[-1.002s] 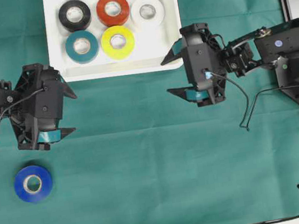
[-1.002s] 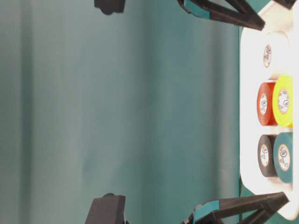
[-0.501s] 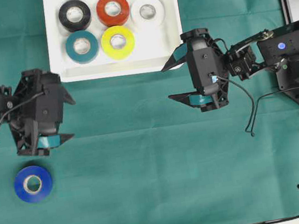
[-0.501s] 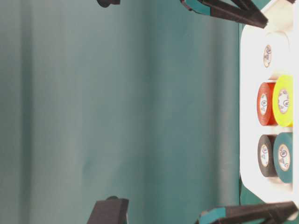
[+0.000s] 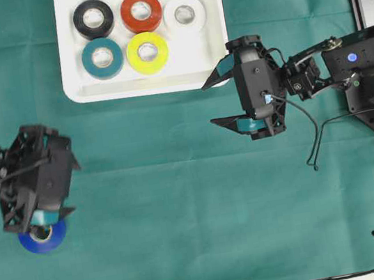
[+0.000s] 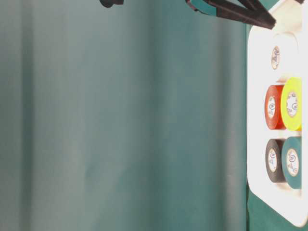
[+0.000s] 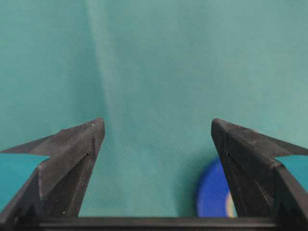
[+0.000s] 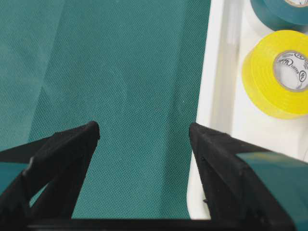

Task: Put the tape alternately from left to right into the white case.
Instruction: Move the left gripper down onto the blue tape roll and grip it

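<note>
On the worktop (image 5: 203, 201) we list a white case (image 5: 212, 51) holding five rolls: black (image 5: 93, 18), red (image 5: 140, 10), white (image 5: 184, 13), teal (image 5: 102, 58) and yellow (image 5: 147, 52). The sixth, a blue roll (image 5: 47, 240), lies well apart on the green cloth, partly under the left tool (image 7: 156, 132). We find that tool spread and empty above the roll, and the right tool (image 8: 144, 132) spread and empty just beside the case rim.

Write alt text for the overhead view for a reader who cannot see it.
Five tape rolls, black, red, white, teal and yellow, sit in a white case on a green cloth. The left end effector, open, hangs over the blue roll on the cloth, while the open right end effector waits beside the case.
</note>
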`<action>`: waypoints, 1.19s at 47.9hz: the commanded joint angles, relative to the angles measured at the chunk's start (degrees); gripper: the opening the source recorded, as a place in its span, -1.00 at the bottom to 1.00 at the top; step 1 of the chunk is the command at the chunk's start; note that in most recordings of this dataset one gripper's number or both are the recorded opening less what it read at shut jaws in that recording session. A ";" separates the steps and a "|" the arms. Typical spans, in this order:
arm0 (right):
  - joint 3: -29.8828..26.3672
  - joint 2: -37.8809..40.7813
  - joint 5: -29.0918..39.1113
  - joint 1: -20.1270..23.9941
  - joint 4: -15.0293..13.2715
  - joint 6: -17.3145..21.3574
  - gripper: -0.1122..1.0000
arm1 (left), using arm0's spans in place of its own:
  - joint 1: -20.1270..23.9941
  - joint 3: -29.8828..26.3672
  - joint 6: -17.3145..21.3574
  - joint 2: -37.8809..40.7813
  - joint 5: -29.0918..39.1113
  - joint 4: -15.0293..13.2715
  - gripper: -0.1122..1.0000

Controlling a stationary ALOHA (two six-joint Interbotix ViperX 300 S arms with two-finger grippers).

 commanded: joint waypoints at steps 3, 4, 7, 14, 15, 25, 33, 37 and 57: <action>-0.79 -0.97 -0.53 0.18 0.09 0.00 0.66 | -2.37 0.26 -1.85 -1.23 0.79 -0.09 0.19; -0.79 -0.97 -0.44 0.18 0.09 0.00 0.66 | -2.72 0.44 -2.37 -1.32 0.97 -0.09 0.19; -0.88 -0.97 -0.44 0.18 0.09 0.00 0.66 | -3.78 0.97 -3.78 -1.32 1.58 -0.09 0.19; -0.97 -0.97 -0.53 0.18 0.09 0.00 0.66 | -5.80 1.49 -7.47 -1.32 2.72 -0.09 0.19; -0.97 -0.97 -0.53 0.18 0.09 0.00 0.66 | -5.98 1.58 -7.82 -1.32 2.81 -0.09 0.19; -1.23 -0.97 -0.44 0.18 0.09 0.00 0.66 | -6.50 2.90 -8.88 -1.23 4.48 -0.09 0.19; -1.23 -0.97 -0.44 0.18 0.09 0.00 0.66 | -6.50 3.60 -10.90 -0.44 4.66 -0.09 0.19; -1.23 -0.97 -0.44 0.18 0.09 0.00 0.66 | -6.50 3.87 -11.51 0.18 4.66 0.00 0.19; -1.05 -0.97 -0.44 0.18 0.09 0.00 0.66 | -6.50 3.69 -11.78 5.36 1.41 -0.09 0.19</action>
